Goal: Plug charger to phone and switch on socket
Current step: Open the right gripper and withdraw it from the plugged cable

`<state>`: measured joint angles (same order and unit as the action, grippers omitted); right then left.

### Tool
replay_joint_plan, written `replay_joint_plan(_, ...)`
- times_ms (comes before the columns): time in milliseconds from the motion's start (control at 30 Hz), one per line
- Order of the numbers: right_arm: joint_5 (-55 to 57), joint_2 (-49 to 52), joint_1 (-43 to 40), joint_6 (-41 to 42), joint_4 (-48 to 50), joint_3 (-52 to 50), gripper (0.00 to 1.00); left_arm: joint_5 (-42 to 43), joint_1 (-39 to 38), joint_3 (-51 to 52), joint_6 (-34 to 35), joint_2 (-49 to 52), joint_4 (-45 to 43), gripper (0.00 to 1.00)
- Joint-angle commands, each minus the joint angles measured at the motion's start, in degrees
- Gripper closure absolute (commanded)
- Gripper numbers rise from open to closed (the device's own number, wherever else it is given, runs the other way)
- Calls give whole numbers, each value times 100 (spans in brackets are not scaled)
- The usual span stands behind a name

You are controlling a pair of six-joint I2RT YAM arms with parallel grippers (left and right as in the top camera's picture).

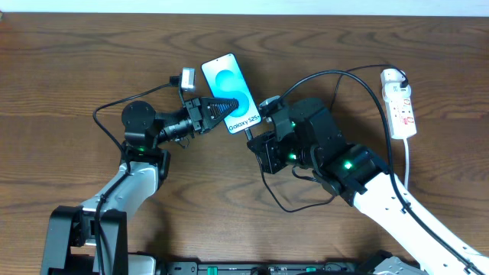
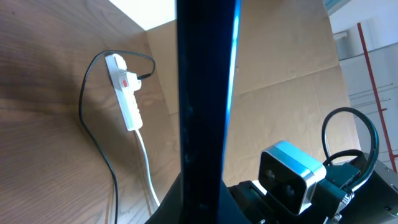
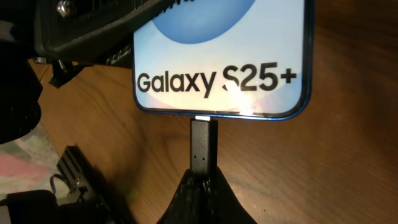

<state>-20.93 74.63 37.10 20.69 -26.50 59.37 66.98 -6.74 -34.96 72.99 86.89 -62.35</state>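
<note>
Two claws are closed: the left claw [image 1: 243, 101] on the phone [image 1: 224, 76] over the bench [image 1: 76, 61], the right claw [image 3: 200, 186] on the charger connector [image 3: 203, 146] touching its port [image 3: 203, 117]. The connector should be pressed in squarely.

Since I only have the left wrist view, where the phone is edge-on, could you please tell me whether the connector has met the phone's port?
Observer: In the right wrist view the connector stands at the middle of the bottom edge of the phone. A bright sliver of its tip shows, so it looks not fully seated.
Operator: Thank you. Is the right gripper actually holding it?
Observer: Yes, the right gripper is shut on the connector's rear end, in line with the port.
Operator: And how is the phone held?
Observer: Overhead, the left gripper clamps the phone across its lit screen.
</note>
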Motion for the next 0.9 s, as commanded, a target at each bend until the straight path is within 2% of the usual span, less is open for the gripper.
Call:
replay_joint_plan(0, 393, -4, -4, -149, 280, 146, 99, 997, -170, -24, -140, -74, -37, 93)
replay_joint_plan(267, 391, -7, -4, -256, 380, 146, 97, 994, -170, -24, -142, -74, -39, 93)
replay_joint_plan(700, 389, -114, -4, -254, -494, 149, 65, 540, -168, -24, -170, -74, -35, 92)
replay_joint_plan(867, 387, -411, -2, -251, -914, 149, 63, 170, -170, -24, -291, -74, -33, 93)
